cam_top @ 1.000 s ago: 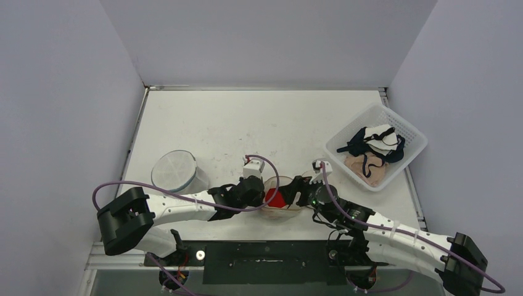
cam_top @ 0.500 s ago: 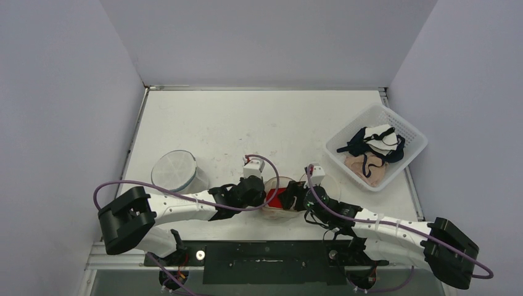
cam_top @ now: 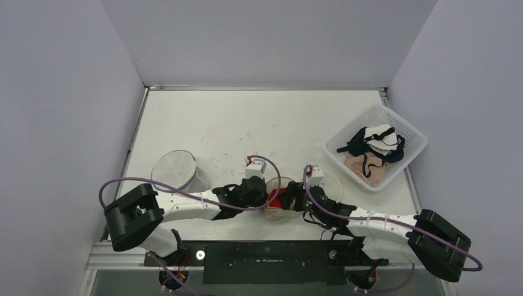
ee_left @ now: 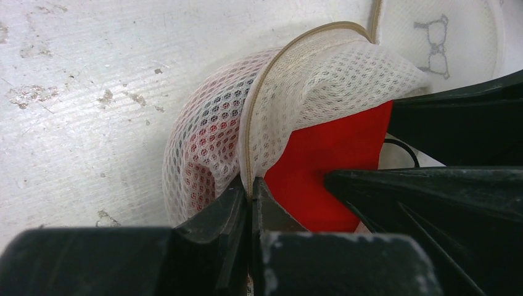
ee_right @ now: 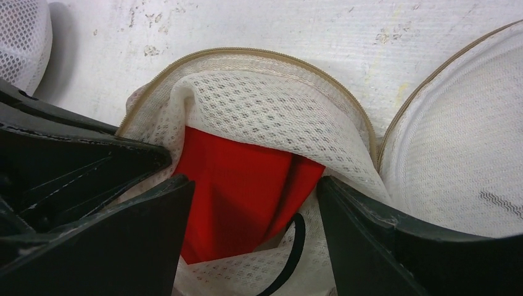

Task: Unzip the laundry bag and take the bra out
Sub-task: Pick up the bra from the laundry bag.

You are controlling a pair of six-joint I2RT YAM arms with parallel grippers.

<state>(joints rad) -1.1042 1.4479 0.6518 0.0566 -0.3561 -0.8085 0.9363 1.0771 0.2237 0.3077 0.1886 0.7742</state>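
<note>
The white mesh laundry bag (cam_top: 275, 213) lies near the table's front edge with its beige zipper undone and its mouth gaping. My left gripper (ee_left: 251, 191) is shut on the bag's zippered rim (ee_left: 259, 111), holding it up. Inside shows the red bra (ee_right: 240, 179), with a thin black strap (ee_right: 295, 246) beside it. My right gripper (ee_right: 251, 183) is open at the bag's mouth, one finger on each side of the red fabric. In the top view the two grippers, left (cam_top: 262, 196) and right (cam_top: 290, 198), face each other across the bag.
The bag's round mesh lid (ee_right: 456, 154) lies flat to the right of the opening. A second round mesh bag (cam_top: 174, 171) stands at the left. A white basket (cam_top: 409, 132) holding several bras sits at the right. The table's front edge is just in front of the bag.
My right gripper has moved down from above the bag into its mouth, over the red bra. The left gripper has kept its hold on the rim.
</note>
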